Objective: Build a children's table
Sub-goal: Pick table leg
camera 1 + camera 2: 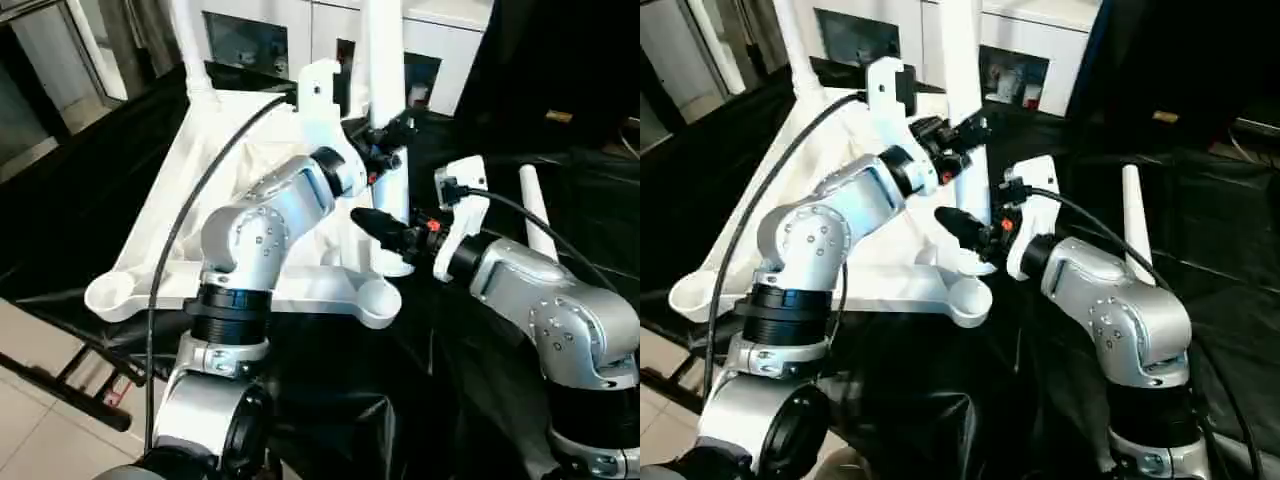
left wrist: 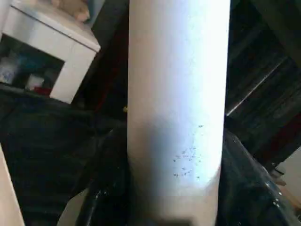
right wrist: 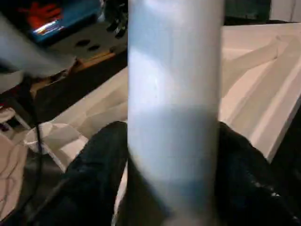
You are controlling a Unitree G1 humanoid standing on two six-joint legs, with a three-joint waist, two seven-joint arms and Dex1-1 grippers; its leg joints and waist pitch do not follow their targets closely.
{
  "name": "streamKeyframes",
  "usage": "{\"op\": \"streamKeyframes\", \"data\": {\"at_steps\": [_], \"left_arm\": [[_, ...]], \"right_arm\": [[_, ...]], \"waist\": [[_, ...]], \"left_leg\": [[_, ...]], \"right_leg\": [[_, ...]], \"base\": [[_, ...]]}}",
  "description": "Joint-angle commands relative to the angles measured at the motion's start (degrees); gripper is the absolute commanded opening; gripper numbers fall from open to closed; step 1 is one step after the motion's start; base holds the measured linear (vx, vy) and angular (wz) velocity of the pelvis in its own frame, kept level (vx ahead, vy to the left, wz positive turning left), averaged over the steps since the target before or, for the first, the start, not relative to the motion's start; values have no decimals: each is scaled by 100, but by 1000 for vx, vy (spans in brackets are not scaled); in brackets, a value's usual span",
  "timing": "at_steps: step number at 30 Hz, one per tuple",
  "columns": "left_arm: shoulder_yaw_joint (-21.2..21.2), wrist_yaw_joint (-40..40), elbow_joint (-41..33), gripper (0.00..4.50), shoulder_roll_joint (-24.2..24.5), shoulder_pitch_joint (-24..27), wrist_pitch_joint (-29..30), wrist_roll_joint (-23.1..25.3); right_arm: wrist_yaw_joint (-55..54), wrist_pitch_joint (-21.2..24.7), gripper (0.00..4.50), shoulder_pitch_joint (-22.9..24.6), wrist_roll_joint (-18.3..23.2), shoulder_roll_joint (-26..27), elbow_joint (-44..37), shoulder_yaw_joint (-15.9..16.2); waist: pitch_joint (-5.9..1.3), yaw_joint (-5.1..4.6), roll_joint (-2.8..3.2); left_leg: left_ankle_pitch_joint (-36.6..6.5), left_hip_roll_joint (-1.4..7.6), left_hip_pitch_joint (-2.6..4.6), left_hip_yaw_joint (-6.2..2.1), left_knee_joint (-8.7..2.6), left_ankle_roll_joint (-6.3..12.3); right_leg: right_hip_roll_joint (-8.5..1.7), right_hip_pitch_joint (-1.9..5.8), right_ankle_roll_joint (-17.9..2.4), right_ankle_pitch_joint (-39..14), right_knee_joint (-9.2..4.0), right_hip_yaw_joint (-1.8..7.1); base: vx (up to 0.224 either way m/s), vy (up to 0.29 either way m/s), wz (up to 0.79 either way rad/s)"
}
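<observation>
Both grippers clamp one upright leg (image 1: 385, 90) — left gripper (image 1: 385, 150) above, right gripper (image 1: 385, 230) below — its foot at a corner socket of the upturned tabletop (image 1: 250, 150).

Smooth white plastic leg (image 1: 385, 60), tabletop (image 1: 240, 150); glossy black cloth (image 1: 330, 400)

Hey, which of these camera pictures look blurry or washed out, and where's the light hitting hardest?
Left wrist view: the white tapered tube leg is lit bright above, shadowed lower down. Right wrist view: the same leg is soft and smeared, with the white ribbed plastic tabletop behind it blurred too. Left eye view: the tabletop's near edge glares white against the black-draped work table.
</observation>
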Motion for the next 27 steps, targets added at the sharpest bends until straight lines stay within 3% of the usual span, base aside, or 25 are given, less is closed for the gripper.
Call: {"op": "streamKeyframes", "data": {"at_steps": [1, 4, 8, 12, 13, 23, 25, 27], "left_arm": [[-112, -498, 10, 188, 98, -91, 90, -182], [-406, -1876, -87, 188, 544, -89, 482, -644], [-674, -2889, -279, 188, 905, -59, 583, -875], [-700, -3287, -317, 188, 1017, -120, 691, -1047], [-710, -3454, -267, 188, 1065, -177, 713, -1100], [-658, -3476, -219, 188, 1018, -173, 614, -1109], [-536, -3022, -85, 244, 895, -234, 607, -982], [-499, -2784, -20, 258, 846, -268, 568, -887]], "right_arm": [[319, 208, 298, 29, 197, -238, -128, -83], [1071, 603, 306, 106, 631, -813, -131, -169], [1309, 673, 308, 87, 773, -1048, -77, -209], [1403, 670, 308, 47, 803, -1160, -18, -181], [1435, 665, 291, 23, 843, -1181, 13, -180], [1237, 628, 219, 43, 910, -967, -39, -182], [1095, 560, 210, 41, 880, -860, -30, -180], [1029, 542, 206, 35, 893, -824, -22, -179]], "waist": [[-508, 16, -75], [-501, 45, -56], [-494, 47, -47], [-478, 24, -54], [-479, 23, -50], [-493, 25, -53], [-497, 23, -62], [-497, 29, -62]], "left_leg": [[-1031, 240, 180, -162, -357, -10], [-966, 245, 198, -151, -349, 60], [-936, 260, 182, -149, -349, 90], [-1142, 270, 201, -149, -364, 3], [-1170, 273, 208, -151, -365, -19], [-1085, 273, 197, -152, -367, -52], [-1102, 275, 199, -151, -363, -52], [-1067, 275, 196, -151, -365, -51]], "right_leg": [[-357, 258, -922, -1067, -434, 203], [-363, 245, -1015, -1000, -420, 212], [-371, 244, -1178, -884, -394, 210], [-397, 249, -1227, -1178, -420, 213], [-401, 245, -1220, -1254, -423, 214], [-397, 242, -1207, -1147, -409, 216], [-400, 243, -1237, -1121, -405, 214], [-405, 249, -1238, -1124, -409, 215]], "base": [[0, 0, 0], [0, 0, 0], [0, 0, 0], [0, 0, 0], [0, 0, 0], [0, 0, 0], [0, 0, 0], [0, 0, 0]]}}
